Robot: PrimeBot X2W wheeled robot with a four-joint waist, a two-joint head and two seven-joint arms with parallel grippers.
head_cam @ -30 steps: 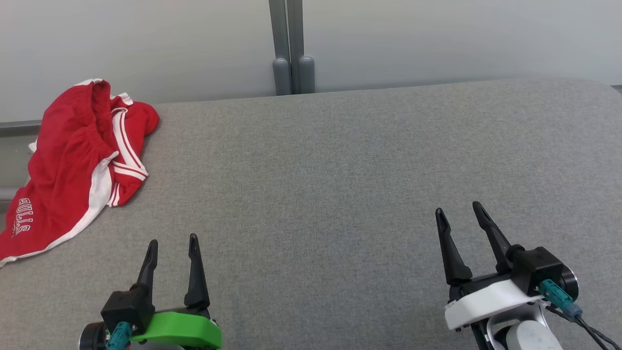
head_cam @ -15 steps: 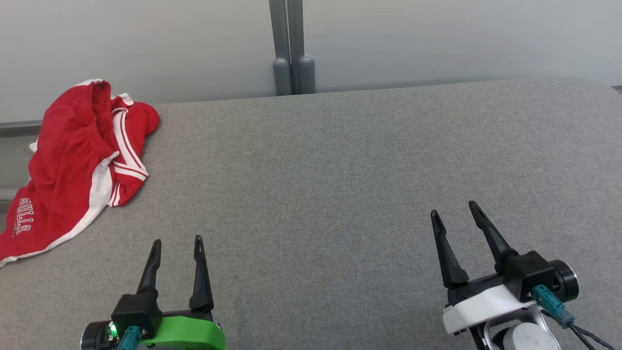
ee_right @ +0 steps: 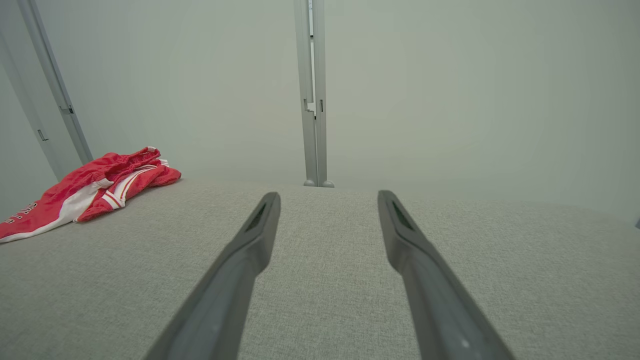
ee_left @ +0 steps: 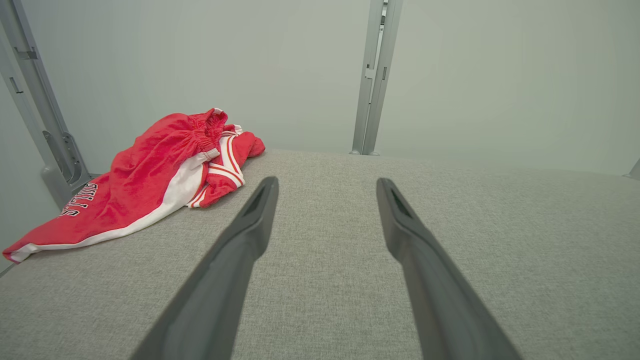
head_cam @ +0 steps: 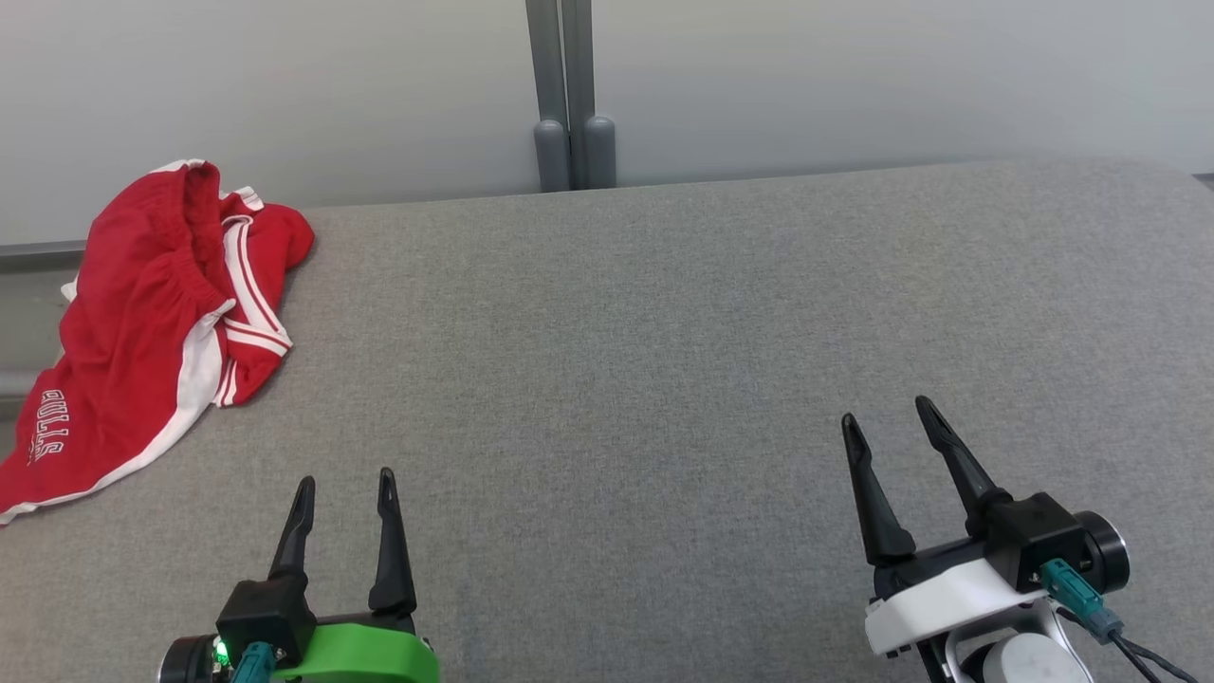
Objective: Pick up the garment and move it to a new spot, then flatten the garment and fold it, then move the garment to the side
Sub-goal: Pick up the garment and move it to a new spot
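Grey woven padding (head_cam: 664, 332) covers the work surface, backed by a pale wall (head_cam: 854, 76) with a grey upright post (head_cam: 569, 95) at the middle of the far edge. We hold both arms low at the near side, fingers pointing away from us. On the left gripper (head_cam: 345, 476) the fingers are spread with nothing between them; they are held clear above the padding. The right gripper (head_cam: 884, 410) is likewise spread and empty, and is tilted a little to its left. We read the parted fingers as readiness for a first grasp, since no step of the task looks done. The garment (head_cam: 142, 313), red shorts with white trim, lies crumpled ahead of the left gripper and off to its left, well apart from the tips. From the right gripper it sits far across to the left. Its gathered waistband (head_cam: 194, 261) is heaped at the far end, with one leg trailing back toward us, the white lettering (head_cam: 47, 432) facing up. The heap sits hard against the surface's left margin, and we cannot tell whether any cloth overhangs. Bunched in a corner like that, it leaves no room for flattening, which is likely why it must first go to the bare padding ahead of both grippers. The left arm looks the natural one to reach. The raised waistband ridge seems the easiest pinch.
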